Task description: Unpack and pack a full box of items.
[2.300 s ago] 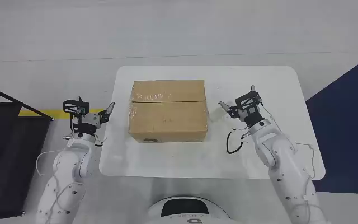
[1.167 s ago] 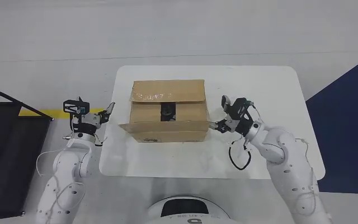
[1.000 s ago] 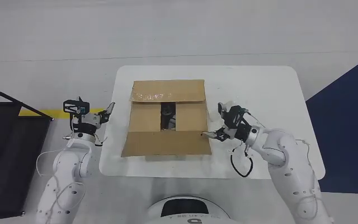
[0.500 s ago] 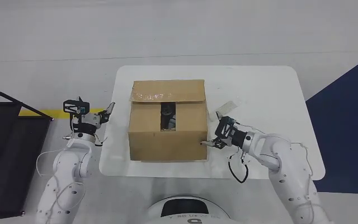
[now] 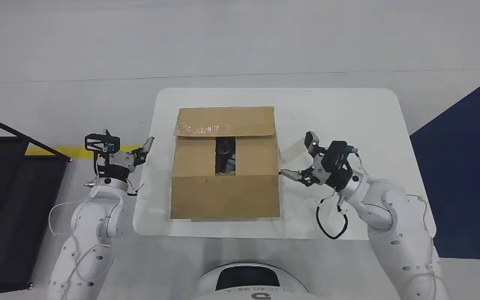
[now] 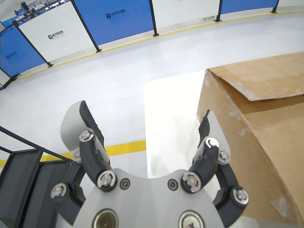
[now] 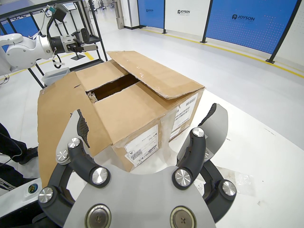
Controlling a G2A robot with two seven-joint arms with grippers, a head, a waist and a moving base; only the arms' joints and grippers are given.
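A brown cardboard box (image 5: 225,161) stands on the left half of the white table (image 5: 360,120). Its near flap (image 5: 225,196) is folded out toward the table's front edge, while the far flap (image 5: 225,121) lies shut. A dark gap (image 5: 225,154) between the inner flaps shows something dark inside. My right gripper (image 5: 297,156) is open just right of the box, level with its labelled side (image 7: 142,141), touching nothing. My left gripper (image 5: 142,148) hangs open beyond the table's left edge, apart from the box (image 6: 261,119). In the right wrist view, the box (image 7: 142,100) lies ahead of the open right gripper (image 7: 146,113).
A scrap of clear plastic (image 7: 237,181) lies on the table by my right gripper. A black rack (image 5: 15,187) stands on the floor left of the table. Bare tabletop stretches right of the box.
My right gripper swung the box's near flap open and outward, then let go and drew back to the right. The left arm has stayed still.
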